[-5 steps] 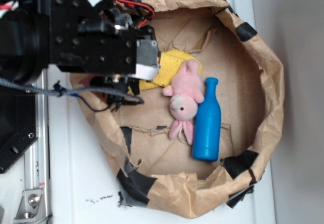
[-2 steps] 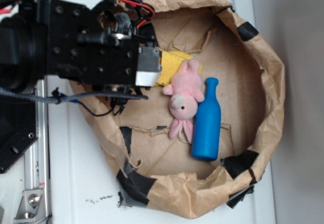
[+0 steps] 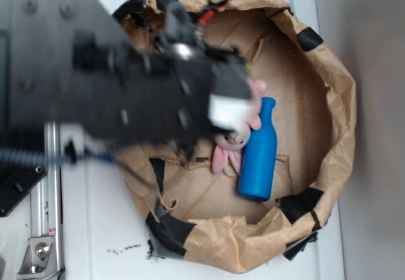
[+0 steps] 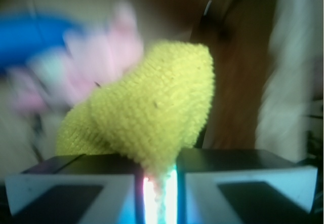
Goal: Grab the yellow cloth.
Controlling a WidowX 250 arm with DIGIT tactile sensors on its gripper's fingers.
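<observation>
Wrist view: the gripper (image 4: 157, 193) is closed on the yellow cloth (image 4: 152, 117). Its two pale fingers (image 4: 71, 193) stand almost together, with only a narrow lit slit between them, and a thin fold of the cloth is pinched in that slit. The rest of the cloth bulges up from the fingers in a rounded, terry-textured lump. To its left, behind it and out of focus, are the pink plush toy (image 4: 96, 67) and a blue shape that matches the bottle (image 4: 35, 36).

Exterior view, left to right: the black arm (image 3: 114, 96) is blurred and covers the left half of the brown paper nest (image 3: 335, 121) on the white tabletop (image 3: 95, 229). The cloth cannot be seen here; the arm hides it. At the arm's right end, the plush toy (image 3: 221, 156) shows only its ears, part of its head, an arm and a strip of its body up to one foot. The blue bottle (image 3: 259, 153) lies just beside it, touching.

Against the exterior frames of a second ago: the arm has swung right and appears larger, now covering the yellow patch that then lay exposed left of the toy. The toy and bottle are in nearly the same places.
</observation>
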